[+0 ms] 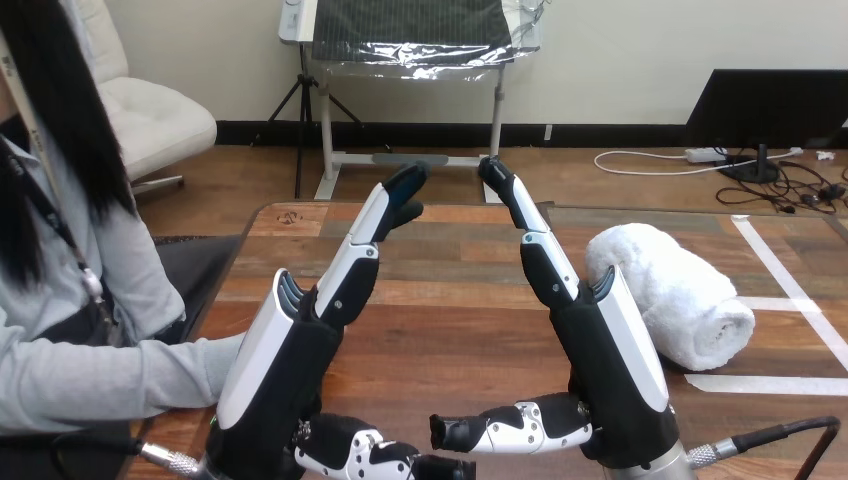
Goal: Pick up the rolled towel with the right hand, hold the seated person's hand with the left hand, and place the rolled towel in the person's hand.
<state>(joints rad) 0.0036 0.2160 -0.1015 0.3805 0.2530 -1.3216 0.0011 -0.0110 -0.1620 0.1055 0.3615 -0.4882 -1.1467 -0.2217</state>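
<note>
A white rolled towel (672,293) lies on the wooden table (460,330) at the right, just beyond my right hand (600,360). That hand is raised edge-on with straight fingers pointing away and the thumb sticking left, holding nothing. My left hand (285,370) stands the same way at the lower left, fingers straight, thumb low. The person sits at the left; their grey sleeve (110,380) rests along the table's left edge, and my left hand hides their hand.
White tape strips (790,300) mark the table's right part, beside and in front of the towel. The table's far edge appears just below my fingertips.
</note>
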